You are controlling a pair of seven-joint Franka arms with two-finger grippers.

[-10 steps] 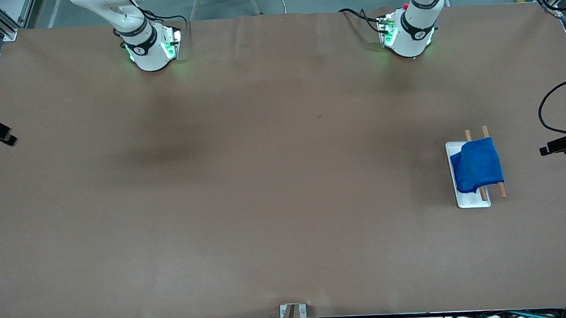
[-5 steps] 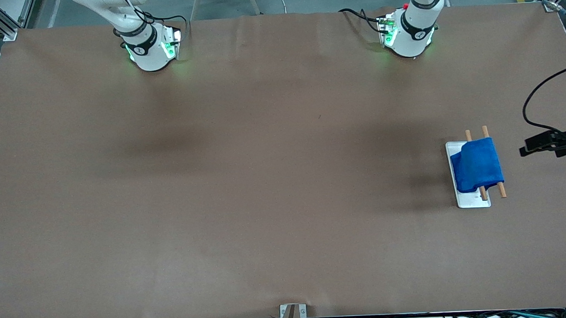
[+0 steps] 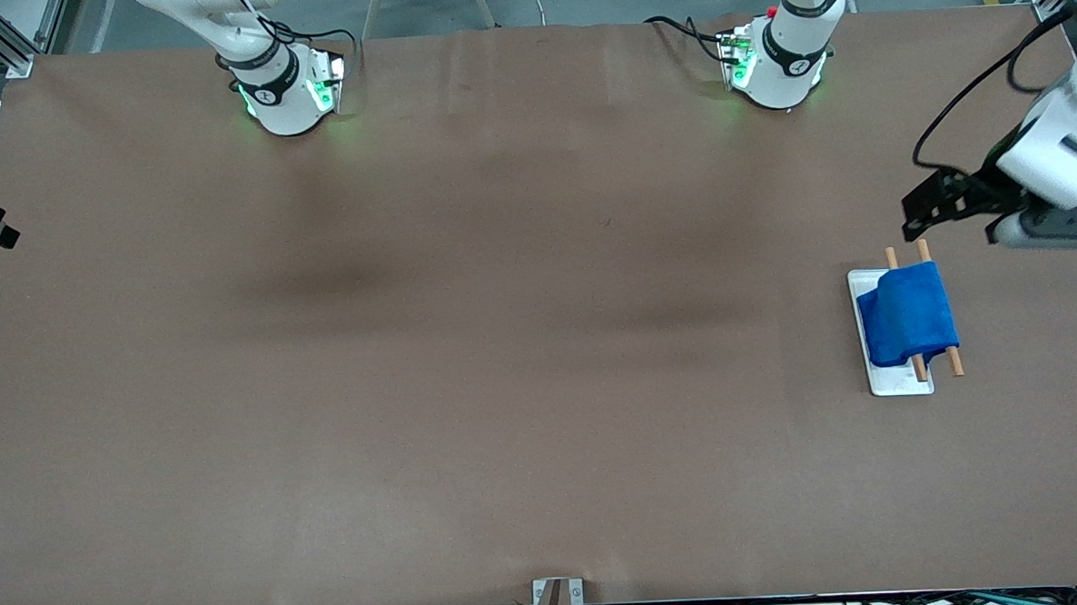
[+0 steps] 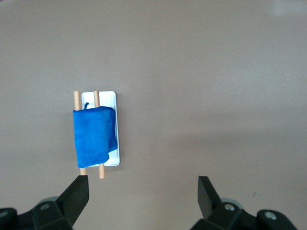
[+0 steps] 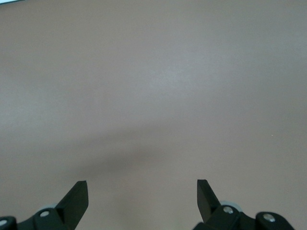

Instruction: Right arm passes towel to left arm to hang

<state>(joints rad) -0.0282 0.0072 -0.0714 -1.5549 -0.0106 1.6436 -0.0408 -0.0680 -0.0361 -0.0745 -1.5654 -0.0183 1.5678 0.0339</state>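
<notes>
1. The table (image 3: 468,360) is covered in plain brown; the only thing on it is seen toward the left arm's end, so any collision risk is concentrated there.
2. The left arm (image 3: 1054,148) is seen up in the air near the table's edge at its own end, well clear above the rack. If it is lowered carelessly, the rack can be clipped and the whole thing shoved off place.
3. The right arm (image 3: 250,56) is parked at its base end; only a dark tip is seen at the table's edge. It is judged as waiting, no risk unless it is swung across.
4. The white tray (image 3: 896,383) with two wooden rods (image 3: 954,362) is light-looking; it is judged likely to slide if bumped.
5. The towel (image 3: 907,314) is draped over both rods on the tray, one side hanging lower onto the tray. The hang is judged done, but the drape is uneven, so slipping off the rods is possible if it is nudged.
6. The left gripper (image 4: 143,191) has its fingers spread wide and nothing is held; the towel is seen free of it. A snag on the towel's loop is possible if it is brought low.
7. The right gripper (image 5: 142,194) has its fingers spread wide, nothing held, bare table under it.
</notes>
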